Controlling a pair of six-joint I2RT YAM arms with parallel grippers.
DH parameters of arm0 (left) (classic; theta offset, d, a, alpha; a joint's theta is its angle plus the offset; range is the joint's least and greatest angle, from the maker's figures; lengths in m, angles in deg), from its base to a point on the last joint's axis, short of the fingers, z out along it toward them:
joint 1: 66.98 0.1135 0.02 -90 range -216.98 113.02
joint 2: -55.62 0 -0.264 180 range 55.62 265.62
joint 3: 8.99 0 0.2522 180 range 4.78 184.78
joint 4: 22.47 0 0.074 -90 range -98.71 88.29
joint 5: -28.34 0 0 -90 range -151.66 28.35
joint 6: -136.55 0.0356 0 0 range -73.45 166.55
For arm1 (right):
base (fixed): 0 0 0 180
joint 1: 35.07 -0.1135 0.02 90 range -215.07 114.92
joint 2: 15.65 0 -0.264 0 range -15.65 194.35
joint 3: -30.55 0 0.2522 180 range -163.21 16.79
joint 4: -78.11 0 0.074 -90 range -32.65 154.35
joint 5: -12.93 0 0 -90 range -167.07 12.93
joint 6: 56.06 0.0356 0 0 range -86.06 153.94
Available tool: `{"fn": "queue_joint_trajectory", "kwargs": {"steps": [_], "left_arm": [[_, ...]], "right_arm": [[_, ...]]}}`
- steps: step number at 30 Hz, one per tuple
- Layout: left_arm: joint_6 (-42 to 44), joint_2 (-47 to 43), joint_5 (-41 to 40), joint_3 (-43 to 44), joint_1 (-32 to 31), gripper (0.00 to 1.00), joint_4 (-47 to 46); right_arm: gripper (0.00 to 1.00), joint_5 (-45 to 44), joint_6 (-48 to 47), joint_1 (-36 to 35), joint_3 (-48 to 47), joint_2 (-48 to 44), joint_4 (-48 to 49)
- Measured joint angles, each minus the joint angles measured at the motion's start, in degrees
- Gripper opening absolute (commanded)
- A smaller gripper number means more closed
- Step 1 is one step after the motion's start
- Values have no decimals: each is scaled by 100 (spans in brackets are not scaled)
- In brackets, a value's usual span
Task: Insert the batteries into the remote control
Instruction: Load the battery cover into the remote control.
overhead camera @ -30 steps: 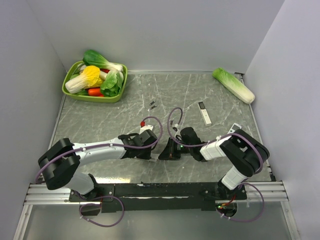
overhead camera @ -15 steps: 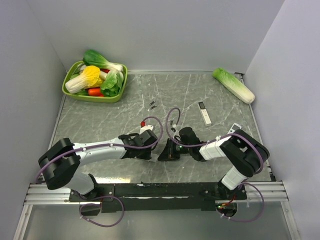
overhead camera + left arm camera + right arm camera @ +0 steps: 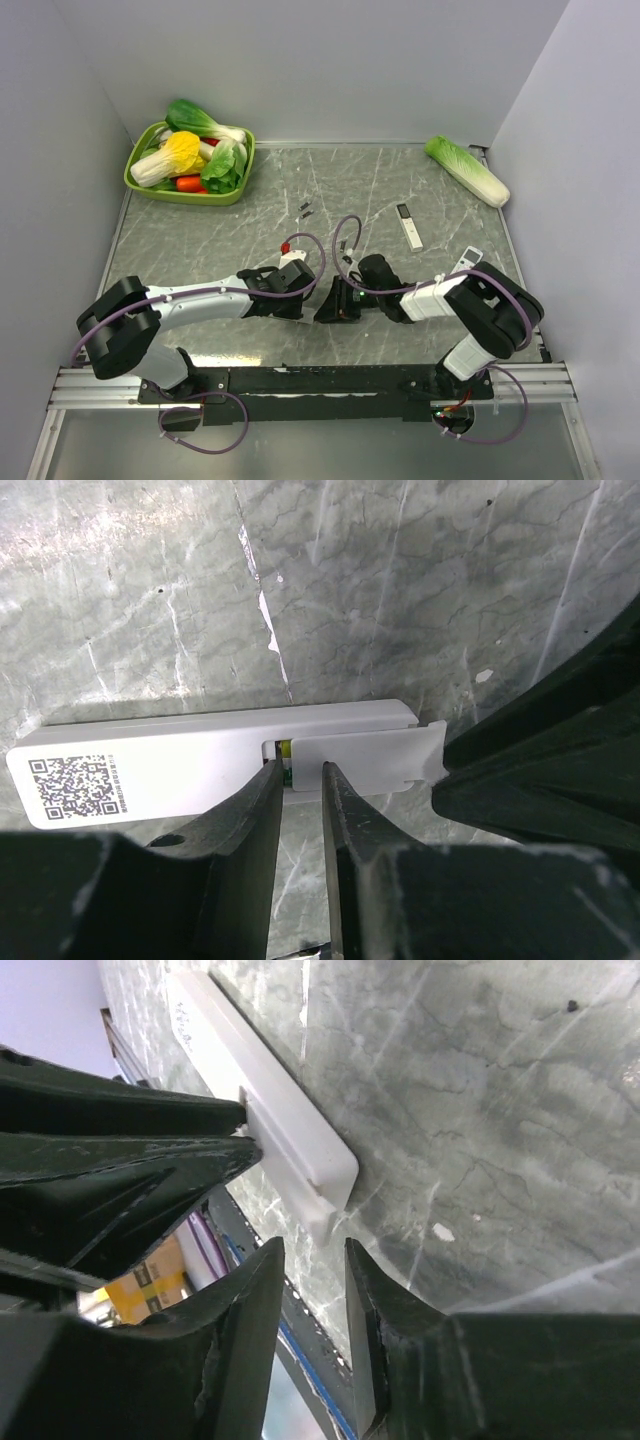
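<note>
Where the two arms meet near the front of the table (image 3: 200, 245), the remote control (image 3: 150, 770) lies flat, back side up, w/ a square code sticker (image 3: 75, 780) at one end. Its little lid (image 3: 365, 755) sits partway along the back, not shut all the way. A green bit (image 3: 285, 748) peeks out at the lid's edge; can't tell if it's a battery or just the inside of the slot.

The left claw (image 3: 300, 777) is at the long near side of the remote, right by that gap. Its two fingers (image 3: 245, 830) are only a little apart, w/ nothing pinched btwn them. Can't tell if the tips press on the remote.

The right claw (image 3: 313, 1247) is at the lid end of the remote. Its fingers are apart too & hold nothing. The remote's end is just past the tips, not btwn them.

Farther back on the table are a white remote w/ a black end (image 3: 409, 226) & two tiny dark cells (image 3: 306, 209). A green basket (image 3: 133, 178) of toy veg is at the back left, & a long cabbage (image 3: 467, 170) is at the back right.
</note>
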Motion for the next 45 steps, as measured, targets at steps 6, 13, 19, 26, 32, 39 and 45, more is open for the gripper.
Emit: {"fn": "queue_joint_trajectory", "kwargs": {"steps": [6,13,19,26,32,39,45], "left_arm": [[-57,-2,-7,0,-2,32,-4],[-142,-157,-46,0,-28,47,35],[-262,-586,-221,-2,-31,55,22],[-444,-1182,-597,-256,-2,74,-83],[-529,-1349,-691,-608,216,92,-114],[-529,-1235,-715,-664,293,98,-127],[-485,-955,-702,-667,304,99,-157]], "right_arm": [[45,-184,-122,0,0,-363,-238],[46,-404,-267,0,-2,-505,-570],[48,-632,-422,-2,-33,-632,-890],[52,-870,-573,-68,-295,-632,-1246],[54,-1080,-684,-155,-614,-632,-1609],[54,-1349,-765,-326,-894,-632,-2044],[54,-1447,-804,-376,-953,-627,-2243]]}}
